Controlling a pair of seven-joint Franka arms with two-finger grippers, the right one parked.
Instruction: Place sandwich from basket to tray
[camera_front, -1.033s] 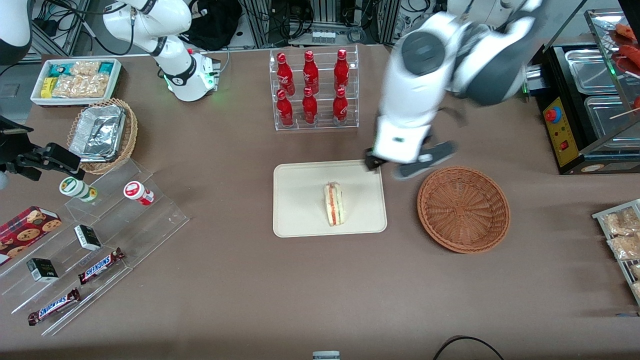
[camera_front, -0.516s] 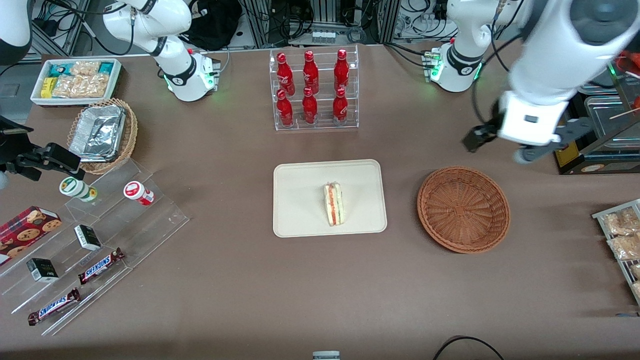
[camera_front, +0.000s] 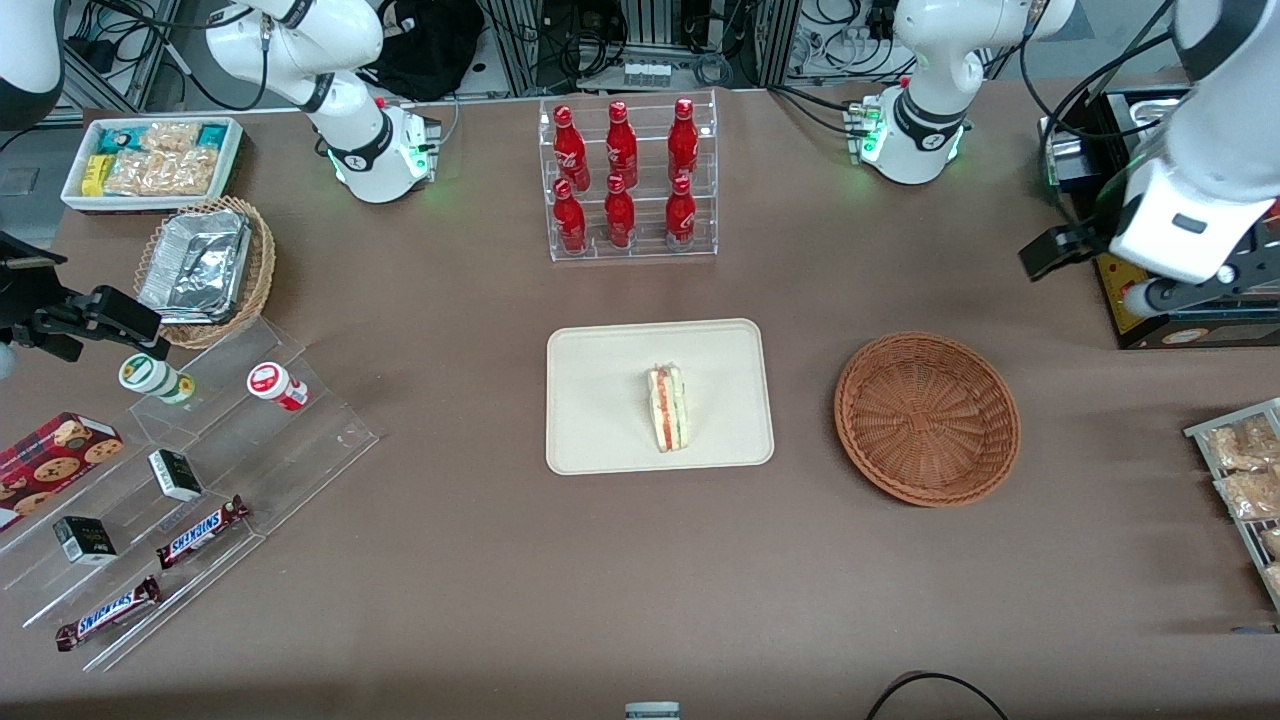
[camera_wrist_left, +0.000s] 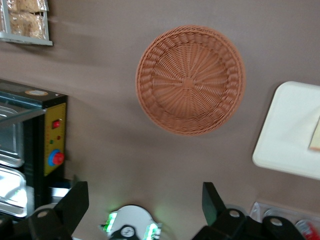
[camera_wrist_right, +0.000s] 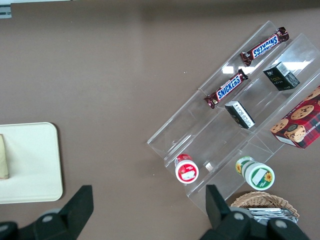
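The sandwich (camera_front: 667, 407), a pale wedge with red and green layers, lies on the cream tray (camera_front: 600, 400) in the middle of the table. Beside the tray, toward the working arm's end, sits the brown wicker basket (camera_front: 927, 418), with nothing in it. My left gripper (camera_front: 1095, 278) hangs high above the table, farther from the front camera than the basket and next to a black appliance. It is open and holds nothing. The left wrist view shows the gripper (camera_wrist_left: 144, 200), the basket (camera_wrist_left: 190, 80), a corner of the tray (camera_wrist_left: 290, 130) and an edge of the sandwich (camera_wrist_left: 315, 135).
The black appliance with steel pans (camera_front: 1180, 200) stands at the working arm's end, with a rack of snack packets (camera_front: 1240, 470) nearer the camera. A clear rack of red bottles (camera_front: 627, 180) stands farther back than the tray. A stepped acrylic shelf (camera_front: 200, 500) lies toward the parked arm's end.
My left gripper has swung from the tray's corner toward the working arm's end, past the basket, to beside the black appliance. The sandwich has stayed on the tray.
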